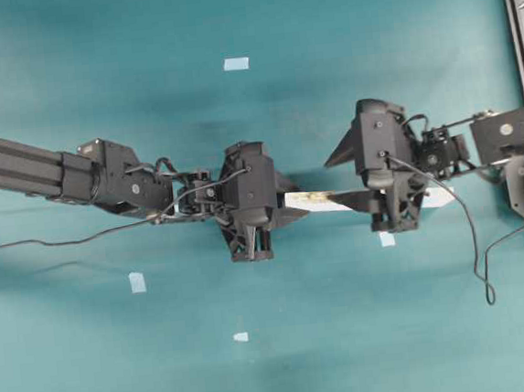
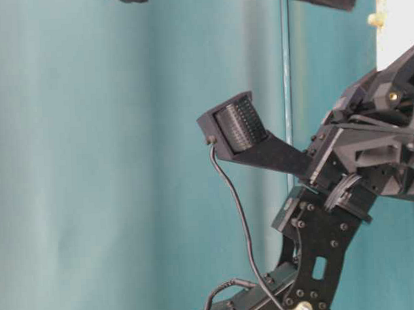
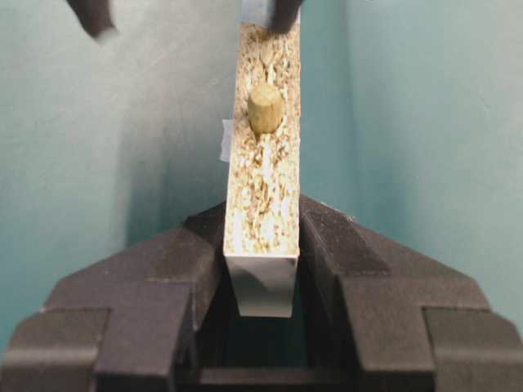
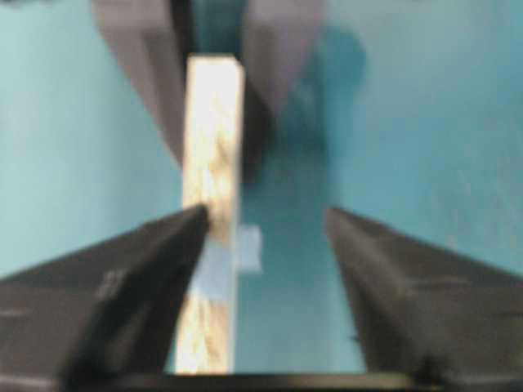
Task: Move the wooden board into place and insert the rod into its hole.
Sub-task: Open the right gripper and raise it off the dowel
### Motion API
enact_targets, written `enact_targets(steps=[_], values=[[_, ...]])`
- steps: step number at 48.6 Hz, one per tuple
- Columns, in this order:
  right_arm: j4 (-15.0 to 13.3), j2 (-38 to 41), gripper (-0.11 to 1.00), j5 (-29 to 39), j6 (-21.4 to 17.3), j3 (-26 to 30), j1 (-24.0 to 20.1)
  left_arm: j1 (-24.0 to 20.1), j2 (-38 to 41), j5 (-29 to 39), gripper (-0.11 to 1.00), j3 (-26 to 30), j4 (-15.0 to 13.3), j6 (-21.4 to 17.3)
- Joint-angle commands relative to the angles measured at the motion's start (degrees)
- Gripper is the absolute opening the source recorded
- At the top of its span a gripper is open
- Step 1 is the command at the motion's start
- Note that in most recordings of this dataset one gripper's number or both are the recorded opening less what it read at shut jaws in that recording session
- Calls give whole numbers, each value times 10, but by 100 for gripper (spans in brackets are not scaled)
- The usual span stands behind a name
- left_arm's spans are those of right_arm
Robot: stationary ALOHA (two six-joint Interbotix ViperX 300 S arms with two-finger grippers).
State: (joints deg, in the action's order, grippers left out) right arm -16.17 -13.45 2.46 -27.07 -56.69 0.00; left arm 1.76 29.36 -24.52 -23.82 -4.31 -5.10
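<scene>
The left end effector (image 3: 260,269) pinches one end of the board (image 3: 263,184), held on edge above the teal tabletop (image 1: 366,334). The rod (image 3: 265,108) stands in the board's top edge. The right end effector (image 4: 261,237) is spread around the board.

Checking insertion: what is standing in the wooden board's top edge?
A short rod stands upright in the wooden board. Its lower end and the hole are covered.

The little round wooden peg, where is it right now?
In the left wrist view, the short tan wooden peg stands in the long pale wooden board, just beyond the left hand clamping that board.
</scene>
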Motion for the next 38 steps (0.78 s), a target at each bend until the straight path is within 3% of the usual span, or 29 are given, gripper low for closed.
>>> enact_targets(steps=[1, 30, 38], values=[[-2, -38, 80, 3, 0, 8, -1, 13, -20, 3, 21, 4, 2, 1], [-2, -204, 79, 12, 1, -40, -1, 13, -18, 19, 22, 4, 2, 0], [-2, -219, 79, -2, 0, -58, -1, 11, -28, 31, 63, 6, 2, 1]])
